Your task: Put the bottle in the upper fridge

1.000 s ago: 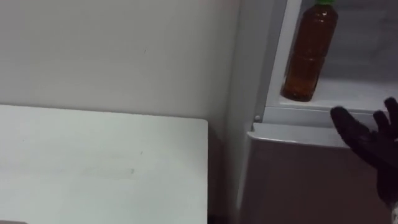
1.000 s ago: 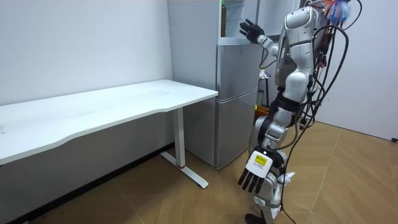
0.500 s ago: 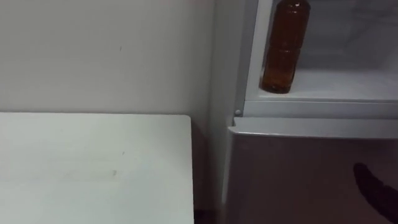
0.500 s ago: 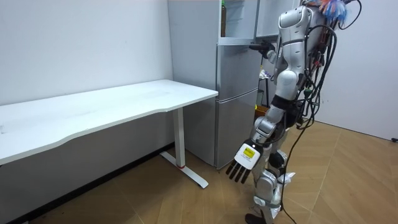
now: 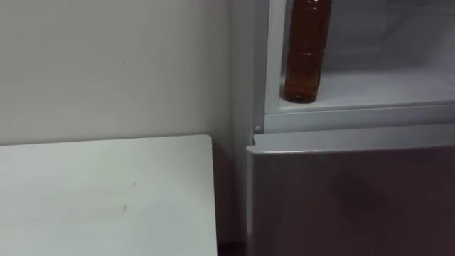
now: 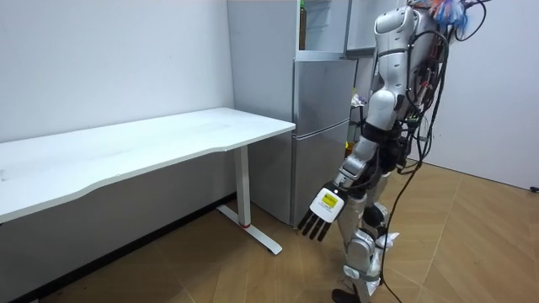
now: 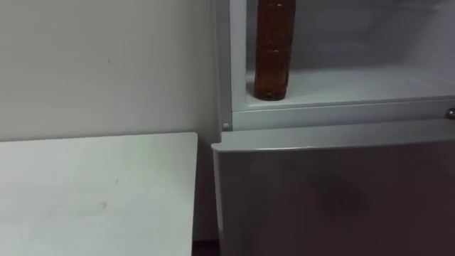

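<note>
Brown bottle [image 5: 307,50] well above left hand [image 6: 321,217]

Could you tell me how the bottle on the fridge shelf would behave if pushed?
The bottle is tall and narrow, standing upright near the front edge of the shelf, so a push would probably tip it. Its visible part looks full of brown liquid, so likely heavy.

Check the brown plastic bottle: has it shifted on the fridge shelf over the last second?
No. The brown plastic bottle stands at the same spot near the white fridge shelf's front left corner; only the camera shifted.
</note>
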Robot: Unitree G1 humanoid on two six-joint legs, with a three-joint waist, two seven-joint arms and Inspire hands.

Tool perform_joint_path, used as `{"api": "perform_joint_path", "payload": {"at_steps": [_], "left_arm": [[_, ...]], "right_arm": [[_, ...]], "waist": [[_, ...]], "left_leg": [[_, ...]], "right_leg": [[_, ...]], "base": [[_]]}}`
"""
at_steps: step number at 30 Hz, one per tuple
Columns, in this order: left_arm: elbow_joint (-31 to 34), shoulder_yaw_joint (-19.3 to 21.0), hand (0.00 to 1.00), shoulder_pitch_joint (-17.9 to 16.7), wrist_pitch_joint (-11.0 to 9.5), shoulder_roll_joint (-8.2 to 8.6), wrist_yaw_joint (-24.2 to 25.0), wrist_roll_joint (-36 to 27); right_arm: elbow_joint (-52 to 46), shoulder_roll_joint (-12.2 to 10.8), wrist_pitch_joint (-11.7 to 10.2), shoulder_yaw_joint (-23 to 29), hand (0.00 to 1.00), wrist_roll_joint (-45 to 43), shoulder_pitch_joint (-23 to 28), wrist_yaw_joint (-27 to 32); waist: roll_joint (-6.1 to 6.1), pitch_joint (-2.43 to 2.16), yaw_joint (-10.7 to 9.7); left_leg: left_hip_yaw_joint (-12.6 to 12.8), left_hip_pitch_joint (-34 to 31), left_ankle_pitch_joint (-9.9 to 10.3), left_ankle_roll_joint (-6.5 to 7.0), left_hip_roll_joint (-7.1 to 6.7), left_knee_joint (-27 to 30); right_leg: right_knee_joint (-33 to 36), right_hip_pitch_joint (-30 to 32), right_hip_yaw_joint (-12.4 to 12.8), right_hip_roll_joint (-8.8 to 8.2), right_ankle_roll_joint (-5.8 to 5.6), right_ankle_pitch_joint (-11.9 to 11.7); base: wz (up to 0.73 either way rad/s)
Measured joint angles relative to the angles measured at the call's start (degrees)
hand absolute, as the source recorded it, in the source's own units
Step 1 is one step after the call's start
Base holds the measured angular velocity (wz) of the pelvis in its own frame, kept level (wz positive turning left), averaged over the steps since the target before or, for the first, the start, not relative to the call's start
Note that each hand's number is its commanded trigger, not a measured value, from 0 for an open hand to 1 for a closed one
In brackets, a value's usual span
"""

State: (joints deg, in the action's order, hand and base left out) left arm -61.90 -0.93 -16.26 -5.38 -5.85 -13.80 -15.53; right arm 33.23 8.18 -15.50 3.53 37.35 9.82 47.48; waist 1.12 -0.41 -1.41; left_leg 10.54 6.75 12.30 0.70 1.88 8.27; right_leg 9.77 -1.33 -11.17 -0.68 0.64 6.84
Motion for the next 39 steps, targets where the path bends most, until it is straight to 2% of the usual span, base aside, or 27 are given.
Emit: {"api": "perform_joint_path", "payload": {"at_steps": [3,5,10,15,21,23,28,34,36,39], "left_arm": [[-0.1,0.0,0.00,1.0,0.1,0.01,0.4,-0.1],[-0.2,0.0,0.00,1.5,0.2,-0.17,0.8,-0.2],[-0.2,0.0,0.00,2.0,1.6,-0.62,2.1,-0.1],[-0.6,0.2,0.00,3.0,2.6,-1.24,4.6,-0.6],[-0.5,0.9,0.00,3.8,4.2,-1.96,7.8,-0.6],[-0.5,1.9,0.00,3.9,4.8,-1.96,8.6,-0.4],[-0.3,3.3,0.00,3.9,5.0,-2.73,9.6,-0.5],[-0.4,9.0,0.00,2.9,5.0,-3.13,10.6,1.4],[-0.4,10.2,0.00,2.9,5.1,-3.41,10.6,1.5],[-0.1,10.4,0.00,2.9,5.1,-4.55,10.9,1.6]], "right_arm": [[6.5,0.0,0.4,-0.1,0.00,-1.8,1.0,-0.1],[10.2,0.0,1.9,0.0,0.00,-2.0,1.1,-0.1],[12.2,0.1,3.5,0.2,0.00,-1.9,1.2,-0.7],[17.2,0.3,5.9,0.2,0.00,0.8,0.2,-6.2],[20.6,0.3,8.9,1.1,0.00,2.9,-0.2,-13.7],[20.6,0.3,10.1,3.0,0.00,5.4,-0.3,-16.1],[21.6,0.3,10.2,7.1,0.00,11.0,-1.5,-17.5],[23.4,0.6,10.2,16.1,0.00,12.6,-3.3,-18.1],[23.3,1.2,10.2,18.5,0.00,13.9,-4.0,-16.9],[22.5,3.5,10.2,20.2,0.00,15.5,-5.2,-14.8]], "waist": [[-0.01,0.07,-0.1],[0.04,0.09,-0.3],[0.01,0.12,-1.5],[-0.60,0.28,-1.4],[-0.45,0.61,-1.5],[-0.22,0.69,-1.4],[-0.33,0.65,-1.6],[-0.68,0.52,-1.6],[-0.78,0.52,-1.7],[-0.88,0.48,-2.1]], "left_leg": [[0.1,-0.1,0.0,0.02,-0.10,0.0],[0.3,-0.1,0.0,0.05,-0.18,-0.6],[0.2,0.0,0.0,0.09,-0.23,-0.6],[0.4,0.5,0.0,0.09,-0.21,-0.6],[0.3,0.5,0.1,0.17,-0.29,-0.7],[0.3,0.6,0.1,0.19,-0.30,-0.7],[0.3,0.8,0.1,0.20,-0.41,-0.8],[0.4,1.3,0.2,0.25,-0.44,-0.9],[0.4,1.3,0.3,0.28,-0.47,-0.8],[0.5,1.5,0.3,0.29,-0.56,-0.8]], "right_leg": [[0.0,0.0,0.1,-0.03,-0.11,0.1],[0.2,0.3,0.5,-0.03,-0.20,0.2],[0.1,0.4,0.7,-0.09,-0.27,0.3],[0.1,0.2,0.9,-0.22,-0.29,0.3],[0.2,0.2,0.9,-0.26,-0.35,0.5],[0.3,0.2,0.9,-0.17,-0.36,0.5],[1.0,0.2,1.0,-0.16,-0.44,0.8],[1.3,0.5,1.4,-0.17,-0.43,1.1],[2.0,0.9,1.5,-0.26,-0.42,1.5],[2.3,1.0,1.7,-0.32,-0.44,1.6]], "base": [[-0.01],[-0.05],[-0.02],[0.00],[0.00],[0.00],[0.00],[-0.01],[-0.02],[-0.01]]}}
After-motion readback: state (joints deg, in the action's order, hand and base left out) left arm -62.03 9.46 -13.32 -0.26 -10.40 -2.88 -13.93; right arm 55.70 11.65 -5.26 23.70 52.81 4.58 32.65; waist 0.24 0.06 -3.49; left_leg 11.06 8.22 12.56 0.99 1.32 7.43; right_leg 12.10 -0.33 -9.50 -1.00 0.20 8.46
